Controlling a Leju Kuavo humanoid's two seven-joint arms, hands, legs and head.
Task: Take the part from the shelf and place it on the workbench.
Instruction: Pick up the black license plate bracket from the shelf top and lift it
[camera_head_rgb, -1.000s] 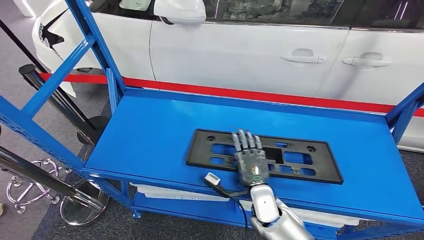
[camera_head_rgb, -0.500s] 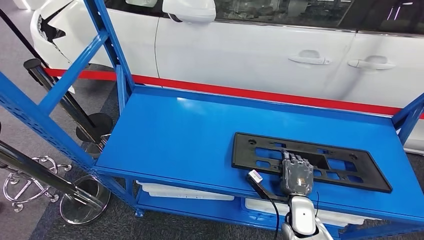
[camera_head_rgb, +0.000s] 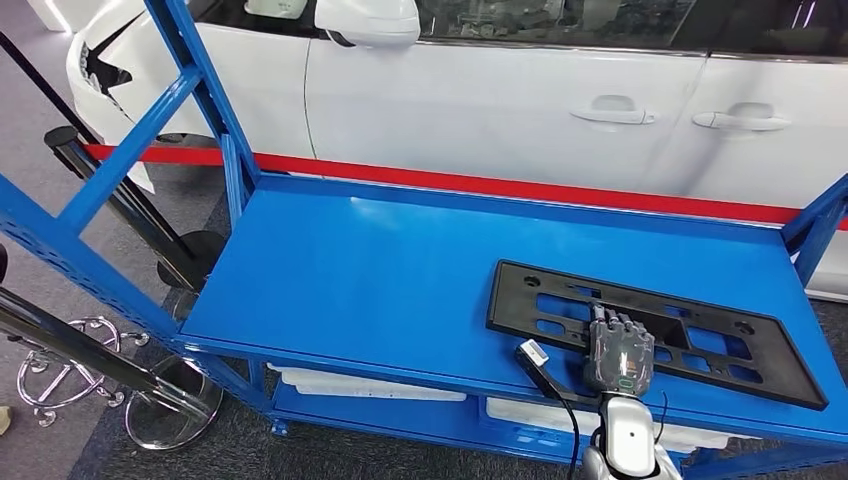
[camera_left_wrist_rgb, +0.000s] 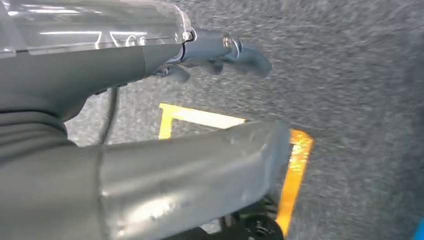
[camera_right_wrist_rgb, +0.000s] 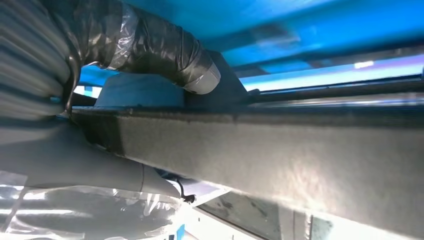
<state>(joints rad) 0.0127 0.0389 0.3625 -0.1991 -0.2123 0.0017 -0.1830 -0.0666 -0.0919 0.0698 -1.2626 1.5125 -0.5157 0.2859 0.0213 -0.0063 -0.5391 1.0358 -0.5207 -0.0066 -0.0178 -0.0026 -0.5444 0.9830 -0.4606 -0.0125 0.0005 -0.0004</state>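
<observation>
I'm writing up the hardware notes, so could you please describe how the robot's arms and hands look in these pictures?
The right robot hand is grey with dark segmented fingers and small lit spots on its back, on a rounded silver forearm. A small wrist camera with a black cable sits beside it. The left robot hand has a grey ribbed cover, a thick grey thumb and a clear plastic cover.

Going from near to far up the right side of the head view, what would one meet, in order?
Right hand → black part → bare blue shelf top → red stripe → white car.
</observation>
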